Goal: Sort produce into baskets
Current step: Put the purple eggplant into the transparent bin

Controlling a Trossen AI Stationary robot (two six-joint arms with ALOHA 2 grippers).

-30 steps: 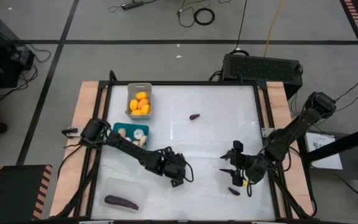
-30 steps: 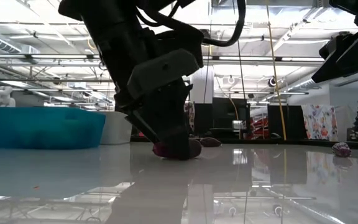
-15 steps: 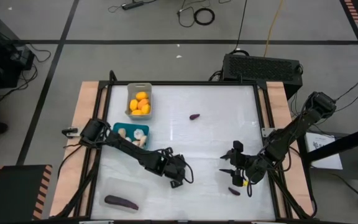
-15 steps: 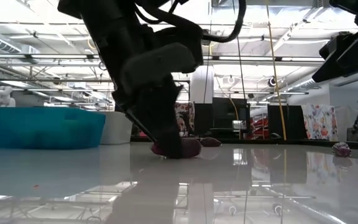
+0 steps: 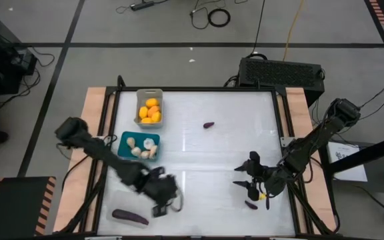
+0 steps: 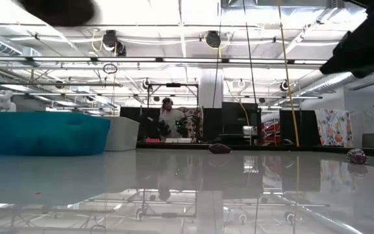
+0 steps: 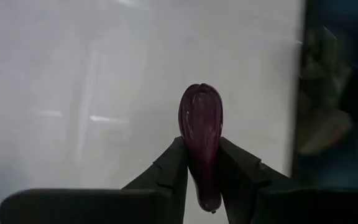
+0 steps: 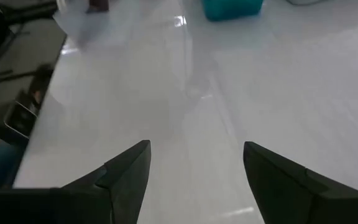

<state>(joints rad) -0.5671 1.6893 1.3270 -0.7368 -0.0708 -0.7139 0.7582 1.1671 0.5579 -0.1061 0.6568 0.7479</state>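
Note:
My left gripper is above the table's near left, beside the clear bin, and is shut on a small purple eggplant. A larger eggplant lies in the clear bin. The grey bin holds yellow-orange fruits. The teal bin holds cream bulbs. One small eggplant lies at the far middle and another lies by my right gripper, which is open and empty. My left gripper pinches the small eggplant between its two fingers at its narrower end. The fingers lie along it, and its rounded end sticks out past the fingertips. It is lifted clear of the table.
The white tabletop is bare between the two arms. The teal bin and two eggplants show in the low view. A person stands in the room behind the table.
My left gripper has risen from the table's middle with the small eggplant and swung toward the near left, toward the clear bin. The eggplant is now lifted clear and is gone from the low view. My right gripper has kept still.

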